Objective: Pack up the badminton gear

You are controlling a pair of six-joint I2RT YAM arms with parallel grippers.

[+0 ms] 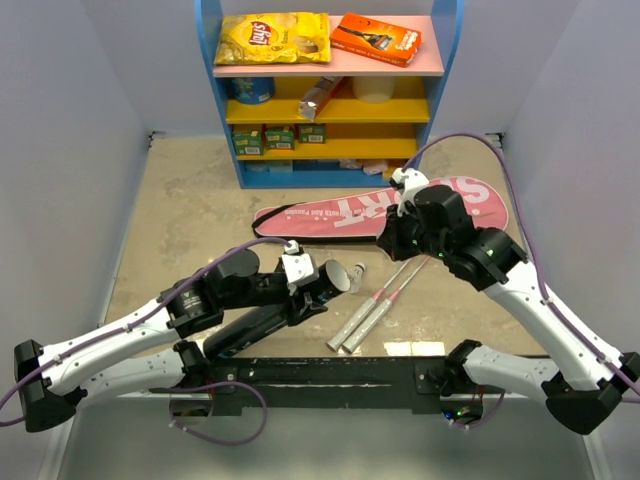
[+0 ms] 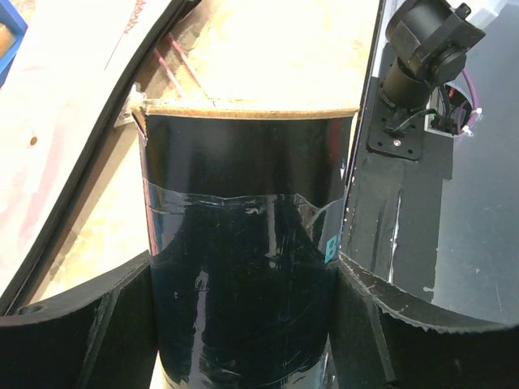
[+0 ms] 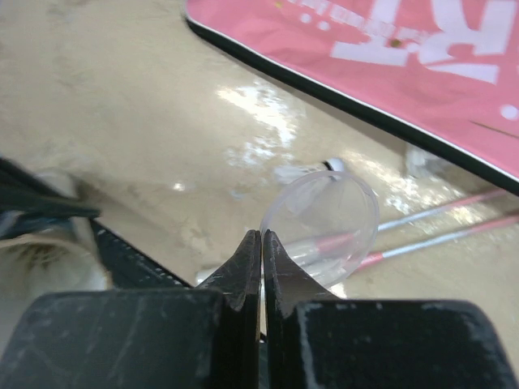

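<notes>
a: up close first: black tube (image 2: 243, 186) filling the left wrist view, wedged between the fingers of the left gripper (image 2: 243, 271).
b: spread wide, then?
a: wide, yes, pressed against both sides of the barrel. up over the near-left of the table (image 1: 180, 220), tan-rimmed mouth pointing far and right. lifted, not resting.
b: and over on the right?
a: right gripper (image 3: 261, 237) pinched tight, no gap between the tips. looks to have a clear cap (image 3: 328, 219) by its rim, thin round see-through disc poking out beyond the fingers.
b: close to the tube mouth?
a: a bit beyond it and to the right from above. apart, with a gap between.
b: rest of the kit?
a: two rackets (image 1: 372, 308) flat on the table near the middle, side by side, white handles toward the near edge, shafts running far and right toward the right arm.
b: bag?
a: pink bag (image 1: 340, 218) lying flat just beyond them, white sport lettering up, narrow end left, wide end right, partly hidden by the right arm.
b: beyond that?
a: blue shelf (image 1: 220, 100) against the far wall, yellow crisp packet (image 1: 272, 38) and orange box (image 1: 377, 38) on top.
</notes>
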